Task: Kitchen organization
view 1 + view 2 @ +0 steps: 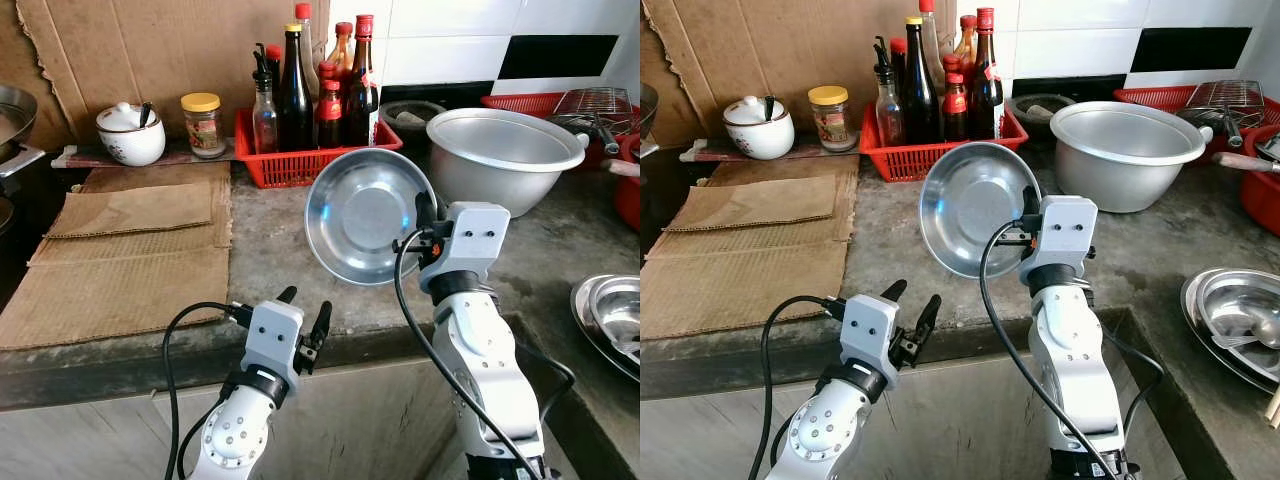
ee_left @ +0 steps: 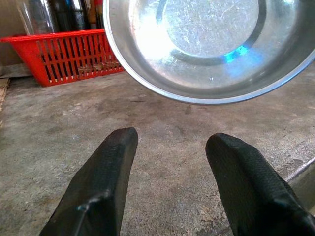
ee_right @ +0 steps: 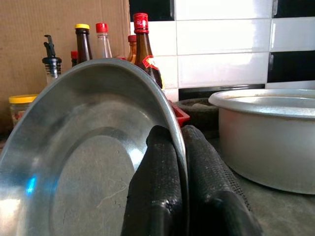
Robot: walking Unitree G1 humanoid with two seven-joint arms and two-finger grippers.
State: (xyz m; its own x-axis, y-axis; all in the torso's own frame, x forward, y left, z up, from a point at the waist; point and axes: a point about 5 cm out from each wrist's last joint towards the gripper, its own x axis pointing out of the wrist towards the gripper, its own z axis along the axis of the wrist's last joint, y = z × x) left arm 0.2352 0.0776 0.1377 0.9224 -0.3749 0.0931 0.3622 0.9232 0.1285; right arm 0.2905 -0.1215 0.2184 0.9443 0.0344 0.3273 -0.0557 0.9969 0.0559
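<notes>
At the near edge of the grey surface (image 1: 270, 250) the left gripper (image 1: 304, 318) is held low with its jaws spread wide and nothing between them; just beyond it a steel bowl (image 1: 365, 215) is carried tilted above the surface, in front of the red basket (image 1: 300, 160) of bottles. Its rim is pinched in the closed jaws of the right gripper (image 3: 179, 162); to the right a large metal basin (image 1: 505, 155) is seen standing on the surface.

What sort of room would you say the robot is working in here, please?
Most likely a home kitchen: a rough concrete counter against a tiled wall carries a red basket of sauce bottles and a large metal pot, while the right gripper holds a steel bowl by its rim.
</notes>
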